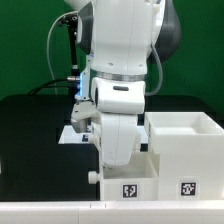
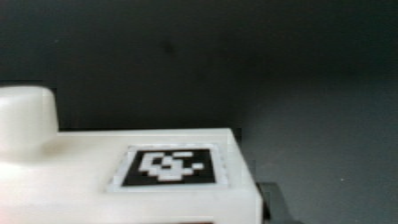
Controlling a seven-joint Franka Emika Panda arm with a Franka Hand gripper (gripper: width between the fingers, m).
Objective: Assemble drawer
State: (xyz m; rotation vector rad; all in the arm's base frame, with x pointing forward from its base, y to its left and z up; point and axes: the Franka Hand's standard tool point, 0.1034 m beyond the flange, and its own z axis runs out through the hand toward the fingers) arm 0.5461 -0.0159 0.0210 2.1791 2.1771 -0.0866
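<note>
A small white open-top drawer tray [image 1: 128,178] stands at the table's front, with a tag on its front face and a round knob [image 1: 95,176] on the exterior view's left. It sits right beside the large white casing [image 1: 186,140], which also carries a tag. My gripper [image 1: 122,160] reaches down into the tray, and the hand hides its fingers. In the wrist view the tray's tagged face [image 2: 173,165] and its knob [image 2: 27,112] fill the near part. One dark fingertip [image 2: 270,200] shows at the tray's edge. The jaws are hidden.
The marker board [image 1: 72,137] lies flat on the black table [image 1: 30,130] behind the arm. A white table edge [image 1: 50,212] runs along the front. A cable hangs behind the arm on the exterior view's left.
</note>
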